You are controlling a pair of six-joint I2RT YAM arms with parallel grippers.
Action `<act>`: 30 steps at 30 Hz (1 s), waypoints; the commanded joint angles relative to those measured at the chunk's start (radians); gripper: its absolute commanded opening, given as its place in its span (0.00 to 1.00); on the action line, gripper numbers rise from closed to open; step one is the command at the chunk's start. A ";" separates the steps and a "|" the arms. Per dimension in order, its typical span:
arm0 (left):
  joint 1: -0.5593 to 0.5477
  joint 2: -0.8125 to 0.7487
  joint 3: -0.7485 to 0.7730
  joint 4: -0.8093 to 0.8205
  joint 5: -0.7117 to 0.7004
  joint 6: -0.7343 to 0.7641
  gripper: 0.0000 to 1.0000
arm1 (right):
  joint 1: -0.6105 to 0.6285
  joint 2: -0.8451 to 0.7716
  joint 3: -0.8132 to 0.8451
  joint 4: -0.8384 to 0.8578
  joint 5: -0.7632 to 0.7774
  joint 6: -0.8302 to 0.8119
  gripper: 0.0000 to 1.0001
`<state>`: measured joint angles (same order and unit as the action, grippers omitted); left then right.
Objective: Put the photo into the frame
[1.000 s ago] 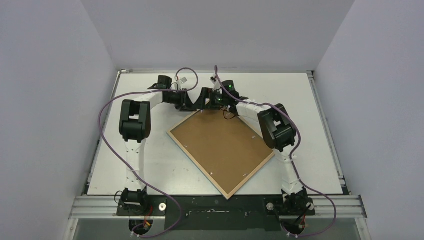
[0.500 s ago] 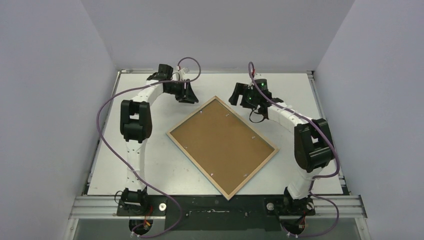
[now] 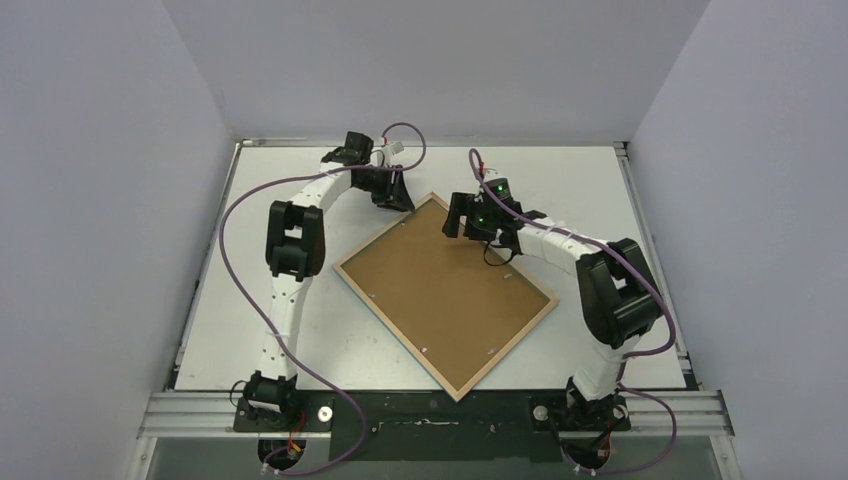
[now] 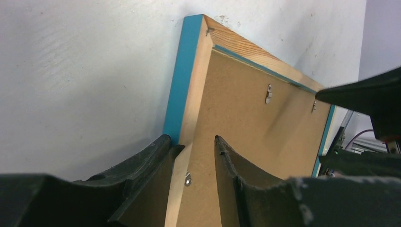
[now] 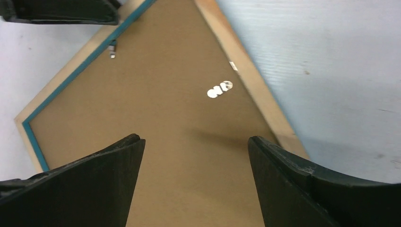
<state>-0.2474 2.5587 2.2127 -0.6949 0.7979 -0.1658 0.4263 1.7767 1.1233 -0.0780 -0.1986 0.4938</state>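
Observation:
The frame (image 3: 506, 347) lies face down on the table, its light wooden back up and the brown backing board (image 3: 440, 300) set in it. The photo is hidden. My left gripper (image 3: 400, 200) is at the frame's far-left rail near the far corner. In the left wrist view it (image 4: 191, 138) is open and straddles the wooden rail, one finger against the blue outer edge (image 4: 182, 80), the other over the backing board (image 4: 250, 123). My right gripper (image 5: 194, 138) hovers wide open over the backing board (image 5: 165, 109) near the far corner (image 3: 455, 220), holding nothing.
Small metal retaining tabs (image 4: 268, 93) (image 5: 220, 90) sit along the inside of the frame's rim. The white table (image 3: 300, 330) is walled by pale panels on three sides. The two grippers are close together at the frame's far corner.
Both grippers left the frame's far corner and swung apart, then returned: the left now straddles the far-left rail, the right is over the board. The left jaws have opened. The frame has not moved.

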 commanded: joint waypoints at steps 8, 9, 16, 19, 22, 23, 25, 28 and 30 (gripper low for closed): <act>-0.001 -0.031 -0.075 0.029 -0.021 0.031 0.26 | 0.080 0.149 0.201 0.070 0.005 -0.014 0.77; 0.000 -0.035 -0.085 0.030 -0.026 0.031 0.26 | 0.080 0.159 0.209 0.070 0.002 -0.012 0.77; 0.002 -0.041 -0.110 0.038 -0.056 0.031 0.23 | 0.089 0.204 0.208 0.101 -0.013 0.001 0.77; 0.004 -0.043 -0.112 0.038 -0.063 0.029 0.22 | 0.093 0.213 0.203 0.107 -0.022 0.002 0.78; 0.005 -0.052 -0.127 0.041 -0.072 0.025 0.22 | 0.095 0.216 0.199 0.109 -0.035 0.006 0.78; 0.005 -0.057 -0.136 0.045 -0.077 0.023 0.21 | 0.096 0.208 0.194 0.113 -0.041 0.006 0.78; 0.011 -0.071 -0.159 0.062 -0.083 0.012 0.19 | 0.094 0.184 0.182 0.112 -0.042 0.008 0.79; 0.024 -0.095 -0.204 0.092 -0.095 -0.001 0.17 | 0.074 0.123 0.159 0.090 -0.034 0.005 0.81; 0.032 -0.114 -0.237 0.102 -0.104 -0.003 0.15 | 0.043 0.068 0.126 0.069 -0.046 0.025 0.82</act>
<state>-0.2382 2.4992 2.0388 -0.5869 0.7742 -0.1715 0.5106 1.9816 1.2823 -0.0170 -0.2310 0.4953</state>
